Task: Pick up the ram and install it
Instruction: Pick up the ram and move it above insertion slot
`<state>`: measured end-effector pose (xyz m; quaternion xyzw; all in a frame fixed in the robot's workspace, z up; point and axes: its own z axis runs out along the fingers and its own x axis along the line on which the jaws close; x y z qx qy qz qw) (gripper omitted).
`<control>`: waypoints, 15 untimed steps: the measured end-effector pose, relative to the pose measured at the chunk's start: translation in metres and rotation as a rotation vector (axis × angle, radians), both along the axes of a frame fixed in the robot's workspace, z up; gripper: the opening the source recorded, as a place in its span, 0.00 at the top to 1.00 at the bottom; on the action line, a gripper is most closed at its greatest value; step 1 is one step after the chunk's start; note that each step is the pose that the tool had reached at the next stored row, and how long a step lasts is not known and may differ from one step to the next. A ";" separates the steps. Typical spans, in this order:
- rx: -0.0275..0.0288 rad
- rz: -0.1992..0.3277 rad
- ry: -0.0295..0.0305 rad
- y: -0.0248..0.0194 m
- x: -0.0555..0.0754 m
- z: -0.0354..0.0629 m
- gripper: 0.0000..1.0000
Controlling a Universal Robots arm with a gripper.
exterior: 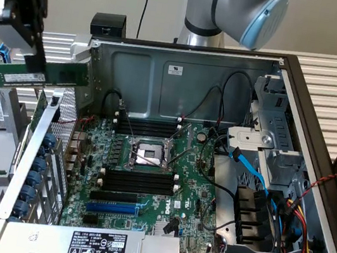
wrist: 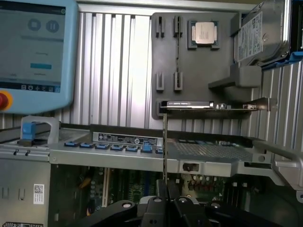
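Hanging in the air, the ram (exterior: 35, 78) lies level and lengthwise above the side wall of the open computer case (exterior: 165, 68) on the exterior view's left, outside the case and well apart from the motherboard (exterior: 191, 188). The gripper (exterior: 39, 61) is clenched on it from above, near the middle of its length. In the wrist view the ram (wrist: 164, 142) stands edge-on as a thin line rising from between the closed fingers (wrist: 157, 205) of the gripper (wrist: 164, 189).

So the pick-up looks done: the stick is clear of every surface and carried by the claw alone. The install is not yet done. The long black memory slots (exterior: 149, 127) above the processor socket (exterior: 149, 155) and those below it (exterior: 140, 183) appear empty, and the ram is over none of them. The blue slot (exterior: 114, 208) nearer the camera is bare too.

Several things are hard to make out. How deep the fingers bite on the stick is unclear in both views, since the claw's own body covers the contact. Which long edge of the ram carries the contacts I cannot tell. The latches at the slot ends are too small to read as open or closed. Most of the arm (exterior: 238, 9) is cut off at the top edge, and cables cover part of the board on the exterior view's right
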<state>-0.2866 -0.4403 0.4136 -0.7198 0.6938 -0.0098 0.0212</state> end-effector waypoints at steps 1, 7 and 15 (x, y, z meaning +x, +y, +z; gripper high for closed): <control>0.0000 0.000 0.0000 0.0001 0.004 0.0000 0.88; 0.0000 0.000 0.0000 0.0006 0.028 0.0000 0.88; 0.0000 0.000 0.0000 0.0019 0.060 0.0000 0.88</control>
